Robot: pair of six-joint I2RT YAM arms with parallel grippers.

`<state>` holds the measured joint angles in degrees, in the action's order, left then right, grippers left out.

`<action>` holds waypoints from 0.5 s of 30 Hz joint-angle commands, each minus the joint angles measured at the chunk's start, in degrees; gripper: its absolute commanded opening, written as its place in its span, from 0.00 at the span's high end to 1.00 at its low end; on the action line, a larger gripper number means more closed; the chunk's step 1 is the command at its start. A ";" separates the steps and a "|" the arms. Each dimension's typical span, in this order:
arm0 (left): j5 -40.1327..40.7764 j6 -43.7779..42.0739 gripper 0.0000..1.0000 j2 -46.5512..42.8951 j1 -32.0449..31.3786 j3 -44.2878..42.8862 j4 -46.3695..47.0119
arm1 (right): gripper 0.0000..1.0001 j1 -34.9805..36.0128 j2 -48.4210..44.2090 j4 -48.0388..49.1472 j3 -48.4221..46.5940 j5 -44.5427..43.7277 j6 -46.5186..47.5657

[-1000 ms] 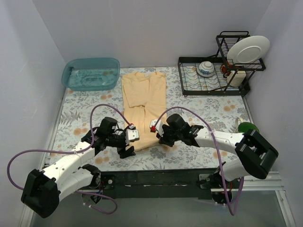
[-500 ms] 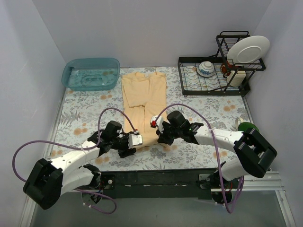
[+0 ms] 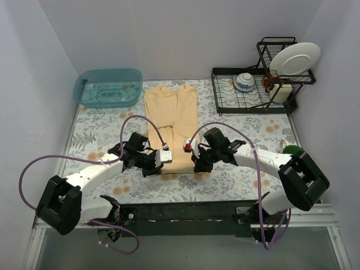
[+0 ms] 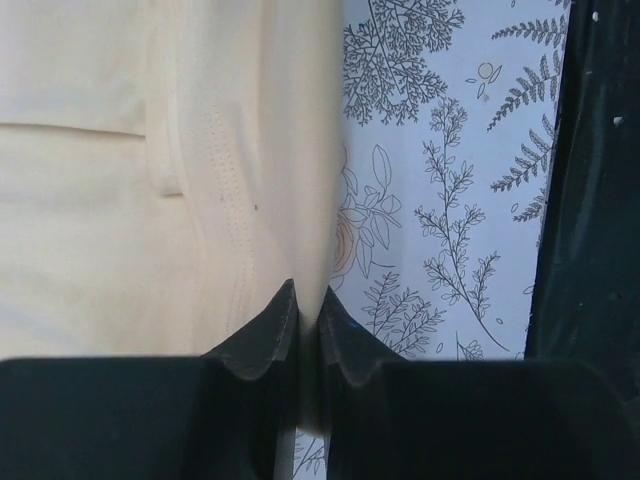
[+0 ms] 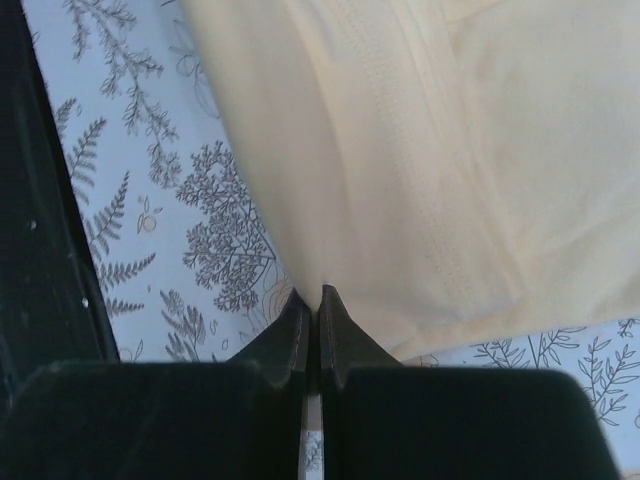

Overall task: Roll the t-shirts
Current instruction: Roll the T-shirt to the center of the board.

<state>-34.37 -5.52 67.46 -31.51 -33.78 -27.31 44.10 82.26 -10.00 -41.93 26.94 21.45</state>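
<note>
One pale yellow t-shirt (image 3: 171, 115) lies folded into a long strip down the middle of the floral table cover (image 3: 95, 140). My left gripper (image 3: 160, 167) is at the strip's near left corner, and my right gripper (image 3: 196, 164) is at its near right corner. In the left wrist view, the left gripper (image 4: 308, 300) is shut on a pinch of the t-shirt (image 4: 150, 180) at its edge. In the right wrist view, the right gripper (image 5: 313, 296) is likewise shut on the hem fold of the t-shirt (image 5: 450, 150). The cloth lifts slightly at both pinches.
A teal basin (image 3: 108, 87) stands at the back left. At the back right, a black dish rack (image 3: 253, 93) holds a bowl (image 3: 244, 81) and a white plate (image 3: 295, 59). A green object (image 3: 292, 151) sits at the right edge. The black table rim (image 4: 590, 200) lies along the near edge.
My left gripper moved right onto the shirt's near left corner and shut on it. The right gripper stayed shut on the hem and shifted slightly to the right.
</note>
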 commanded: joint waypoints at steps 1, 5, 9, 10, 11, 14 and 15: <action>-7.28 -4.23 0.96 6.16 3.90 -8.30 -13.45 | 0.99 -3.74 2.11 -16.75 -7.10 9.43 12.00; -12.73 -10.28 0.96 14.51 7.33 -16.30 -25.74 | 0.99 -6.39 5.89 -25.85 -13.68 15.41 18.25; -14.23 -13.10 0.96 22.52 9.70 -22.81 -30.68 | 0.99 -9.37 13.07 -31.21 -19.57 19.46 22.31; -14.41 -13.90 0.96 24.10 10.14 -25.34 -31.57 | 0.99 -10.42 14.49 -32.61 -21.07 20.25 23.19; -14.50 -14.25 0.95 27.17 11.02 -26.41 -32.19 | 0.99 -10.87 16.16 -35.06 -22.39 21.65 24.07; -13.27 -16.10 0.94 31.66 12.34 -30.20 -34.74 | 0.99 -12.28 22.67 -40.17 -28.71 22.54 29.86; -12.92 -16.28 0.94 33.85 12.69 -30.81 -34.83 | 0.99 -12.63 25.82 -43.32 -30.56 22.37 31.53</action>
<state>-47.51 -17.80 97.51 -20.95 -61.04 -55.59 33.54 101.54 -39.92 -65.95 45.95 44.01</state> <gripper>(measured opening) 0.083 0.044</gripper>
